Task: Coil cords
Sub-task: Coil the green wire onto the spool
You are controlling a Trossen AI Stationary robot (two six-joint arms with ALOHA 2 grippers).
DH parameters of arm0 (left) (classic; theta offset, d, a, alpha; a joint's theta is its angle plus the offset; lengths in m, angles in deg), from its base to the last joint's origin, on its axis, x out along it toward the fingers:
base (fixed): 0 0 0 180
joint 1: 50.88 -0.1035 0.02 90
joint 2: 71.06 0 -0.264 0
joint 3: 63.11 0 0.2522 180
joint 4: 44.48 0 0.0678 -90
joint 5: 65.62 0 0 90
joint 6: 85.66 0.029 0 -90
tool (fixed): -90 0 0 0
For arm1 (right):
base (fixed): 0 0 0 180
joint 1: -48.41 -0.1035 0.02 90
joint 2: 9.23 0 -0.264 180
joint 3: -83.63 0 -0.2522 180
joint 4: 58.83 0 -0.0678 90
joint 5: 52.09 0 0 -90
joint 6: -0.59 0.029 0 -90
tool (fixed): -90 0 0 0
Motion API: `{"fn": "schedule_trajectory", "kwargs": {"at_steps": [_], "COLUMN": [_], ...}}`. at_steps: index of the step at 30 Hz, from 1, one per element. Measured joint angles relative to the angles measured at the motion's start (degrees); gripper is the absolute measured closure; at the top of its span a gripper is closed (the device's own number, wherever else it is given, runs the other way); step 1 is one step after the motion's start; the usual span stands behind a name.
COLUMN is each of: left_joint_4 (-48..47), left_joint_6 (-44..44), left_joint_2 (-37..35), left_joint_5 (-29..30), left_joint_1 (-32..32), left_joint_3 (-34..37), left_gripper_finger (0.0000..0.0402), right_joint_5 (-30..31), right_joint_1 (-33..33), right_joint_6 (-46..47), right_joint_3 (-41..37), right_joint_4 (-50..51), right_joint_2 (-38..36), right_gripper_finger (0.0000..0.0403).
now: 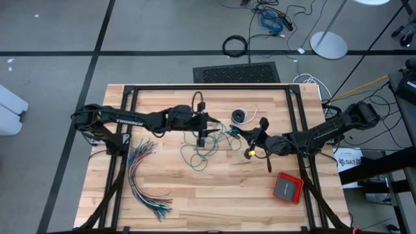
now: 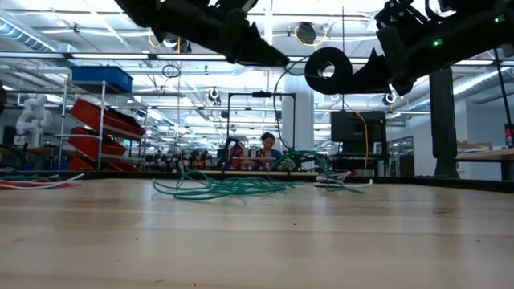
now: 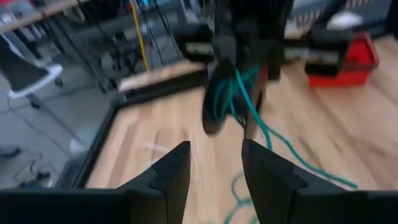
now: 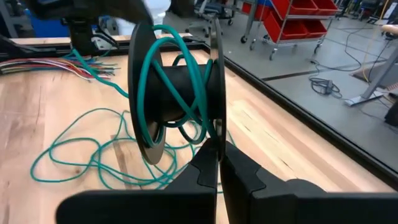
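Teal-green thin cord (image 4: 93, 155) is partly wound on the black plastic spool (image 4: 177, 93) that my right gripper (image 4: 219, 163) pinches by one flange, fingers pressed together, above mid-table. My left gripper (image 3: 214, 168) hangs spread and empty just beside it. I judge winding has barely begun; next I must feed slack. Wooden table (image 1: 221, 195) offers open room in front.
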Motion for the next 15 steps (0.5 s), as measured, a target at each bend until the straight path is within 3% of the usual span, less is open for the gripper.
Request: {"fn": "schedule_trajectory", "kwargs": {"at_steps": [6, 15], "left_joint_4": [9.23, 10.35], "left_joint_6": [-4.26, -7.31], "left_joint_2": [1.54, 2.47], "left_joint_5": [-4.7, -9.36], "left_joint_1": [0.53, 1.81], "left_joint_3": [1.4, 1.43], "left_gripper_finger": [0.0249, 0.0249], "right_joint_5": [0.12, -0.09], "right_joint_1": [0.02, 0.02], "right_joint_6": [0.0, -0.05], "right_joint_3": [0.0, 0.0], "right_joint_4": [-0.12, -0.47], "right_joint_2": [0.1, 0.12], "right_gripper_finger": [0.0403, 0.0403]}}
